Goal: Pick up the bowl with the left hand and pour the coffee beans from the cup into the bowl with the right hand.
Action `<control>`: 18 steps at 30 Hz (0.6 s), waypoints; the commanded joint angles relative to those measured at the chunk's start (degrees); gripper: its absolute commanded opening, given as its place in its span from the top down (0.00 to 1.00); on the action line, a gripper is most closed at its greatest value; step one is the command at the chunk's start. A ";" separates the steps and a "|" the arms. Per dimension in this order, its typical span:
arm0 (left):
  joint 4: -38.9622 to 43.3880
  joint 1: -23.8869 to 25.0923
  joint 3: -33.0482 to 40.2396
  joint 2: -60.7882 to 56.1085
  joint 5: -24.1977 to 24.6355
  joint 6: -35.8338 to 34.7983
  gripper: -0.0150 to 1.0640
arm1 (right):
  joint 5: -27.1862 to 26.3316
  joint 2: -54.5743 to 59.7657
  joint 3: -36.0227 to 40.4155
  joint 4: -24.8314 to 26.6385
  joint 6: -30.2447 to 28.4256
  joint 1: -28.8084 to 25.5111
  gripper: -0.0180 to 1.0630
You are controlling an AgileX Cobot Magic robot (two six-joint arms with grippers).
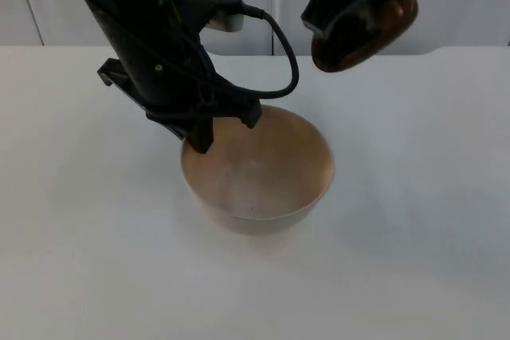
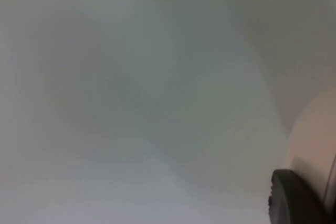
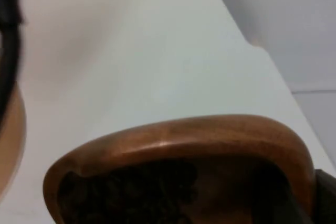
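— Status of the bowl (image 1: 259,173)?
— Bowl sits mid-counter (image 1: 414,236); whether it rests or is lifted, I cannot tell. Left claw (image 1: 199,137) is clamped on its rear-left rim. Interior looks empty.
— And the cup (image 1: 370,25)?
— Wooden, grasped by the right claw (image 1: 351,13), held above and behind the bowl's right side. Right wrist view shows coffee beans (image 3: 131,192) inside.
— Progress?
— Both grasps made, in my judgement. Pour not yet begun; cup must come over the bowl and tip.
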 commanded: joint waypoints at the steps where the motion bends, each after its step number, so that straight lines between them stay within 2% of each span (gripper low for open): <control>1: -0.87 -0.30 0.00 -0.29 -0.33 0.21 0.99 | -0.07 -0.28 -0.68 -2.12 0.44 0.86 0.98; 11: -0.87 -0.30 0.00 -0.29 -0.33 0.21 0.99 | -0.07 -0.28 -0.68 -8.55 -0.15 4.24 0.98; 18: -0.87 -0.30 0.00 -0.29 -0.23 0.19 0.99 | -0.07 -0.28 -0.68 -9.88 -2.26 5.45 0.98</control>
